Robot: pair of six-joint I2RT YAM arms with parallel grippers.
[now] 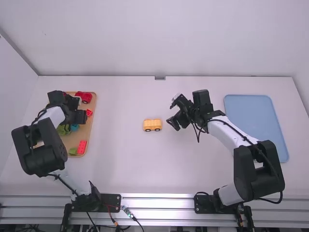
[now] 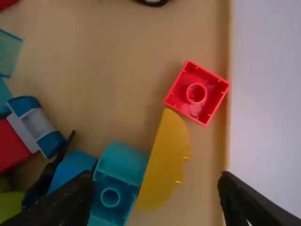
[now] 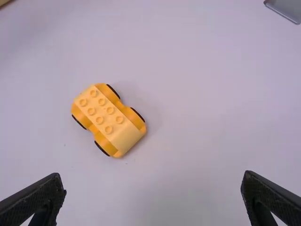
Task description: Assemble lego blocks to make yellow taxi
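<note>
While the yellow car base (image 1: 152, 125) sits mid-table nearer the right gripper (image 3: 153, 175), whose fingers are apart, the left gripper (image 2: 156, 176) hangs over the tray (image 2: 117, 61), fingers spread too. The curved yellow piece (image 2: 163, 162) lies against the teal block (image 2: 120, 176), its long axis largely crosswise to the closing line, so a pinch may snag the block.

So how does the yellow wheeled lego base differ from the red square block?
The yellow wheeled base stands studs up on the table; the red square block lies hollow side up in the tan tray. The base is longer than the block. Neither is held.
</note>
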